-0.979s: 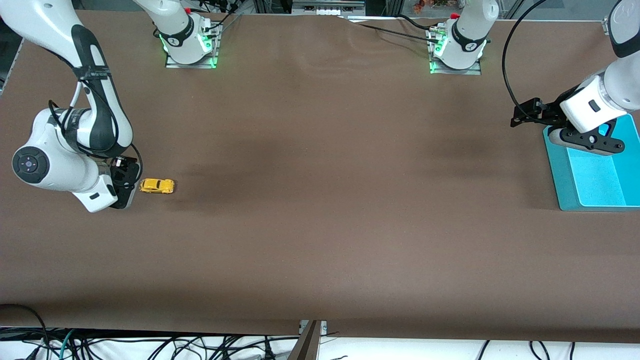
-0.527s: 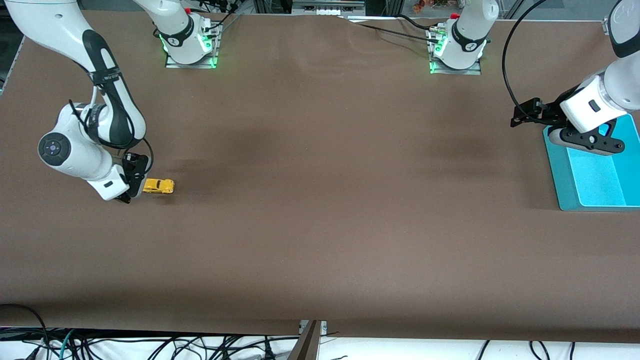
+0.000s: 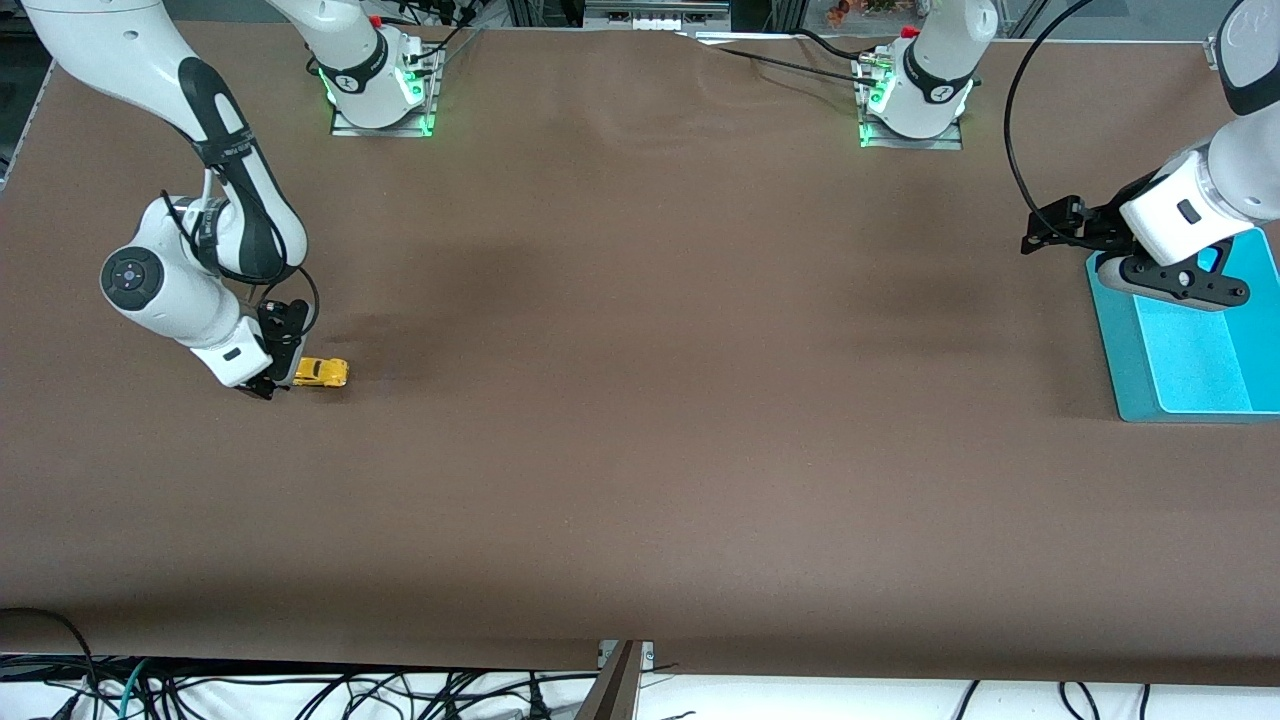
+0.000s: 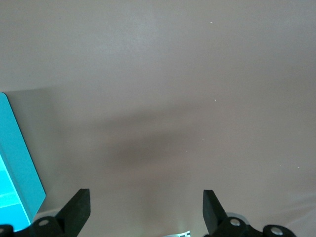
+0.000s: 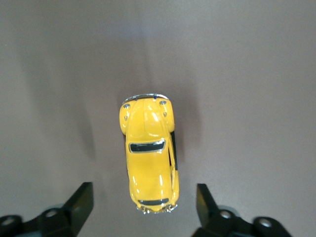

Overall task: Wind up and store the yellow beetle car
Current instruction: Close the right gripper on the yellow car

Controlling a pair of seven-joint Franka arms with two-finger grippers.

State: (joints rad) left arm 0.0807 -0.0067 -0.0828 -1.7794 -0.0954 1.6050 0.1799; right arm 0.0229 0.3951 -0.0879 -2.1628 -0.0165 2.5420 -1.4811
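Yellow beetle car [image 5: 149,157] between fingers of my right claw [image 5: 143,207], spread, no contact; close squarely on flanks. Left claw [image 4: 146,212] open, waiting over teal bin [image 3: 1190,350].

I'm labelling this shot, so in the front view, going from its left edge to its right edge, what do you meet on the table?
right gripper → yellow beetle car → left gripper → turquoise bin

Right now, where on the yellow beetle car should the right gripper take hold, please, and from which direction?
Across the flanks of the yellow beetle car, coming from above. It sits upright on its wheels, its long body lined up between the open fingers of the right gripper.
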